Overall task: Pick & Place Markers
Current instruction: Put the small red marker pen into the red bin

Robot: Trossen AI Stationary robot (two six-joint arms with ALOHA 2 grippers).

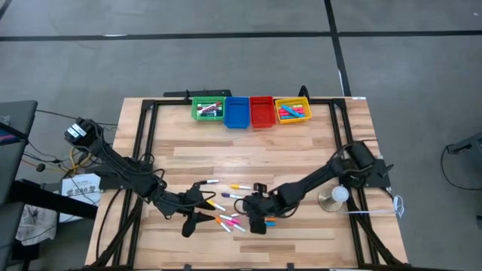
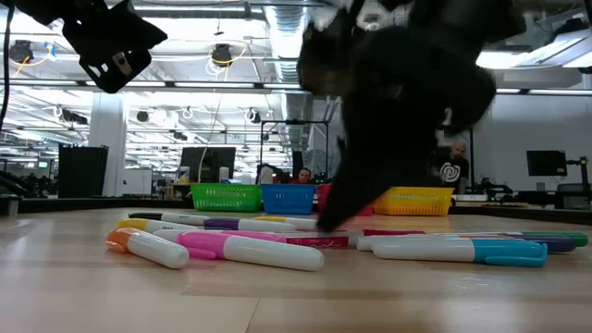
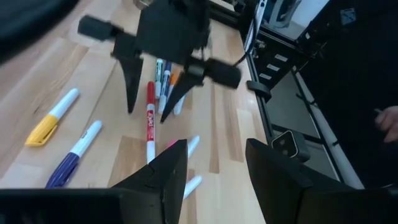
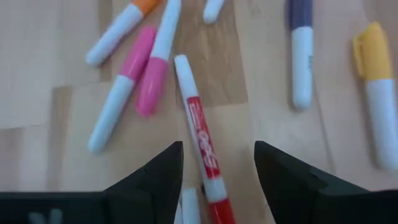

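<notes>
- Nearest the low camera, pale markers [image 2: 231, 248] lie scattered on the wooden table [image 1: 248, 150], toward its front edge; the middle stretch of boards is bare up to the bins.
- Right gripper [image 1: 258, 223] stands over the scatter, fingers parted, straddling a red marker [image 4: 203, 149] that lies lengthwise between them; I cannot tell whether they touch it.
- Left gripper [image 1: 191, 221] hangs just beside the pile, fingers apart, holding nothing.
- Four bins [image 1: 249, 111] line the far edge, well apart from both grippers.
- Pink, orange, yellow and purple caps show on white barrels.
</notes>
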